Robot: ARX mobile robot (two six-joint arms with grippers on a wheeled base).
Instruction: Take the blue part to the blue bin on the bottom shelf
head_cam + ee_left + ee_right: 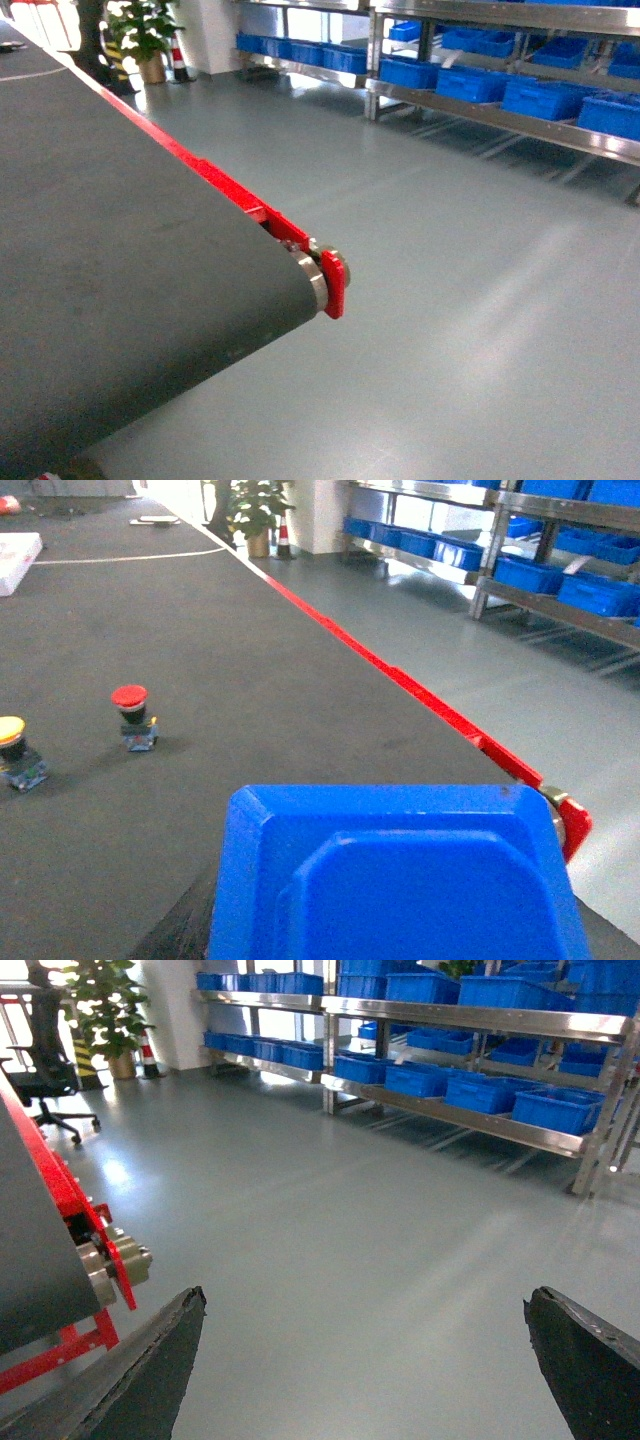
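Close against the left wrist camera, a blue part [400, 880] with a raised rim and stepped centre fills the lower frame; the left fingers grip it. Beyond it on the dark conveyor belt [250, 680] stand a red-capped push button [131, 716] and, farther left, a yellow-capped push button [15, 750], well apart from the blue part. The belt's red side rail [400, 685] runs to an end roller [315, 270]. In the right wrist view the right fingers [150, 1370] are spread wide, holding nothing, above grey floor [330, 1240]. Well beyond them, blue bins [555, 1108] sit in a row on the bottom shelf [480, 1125] of a steel rack.
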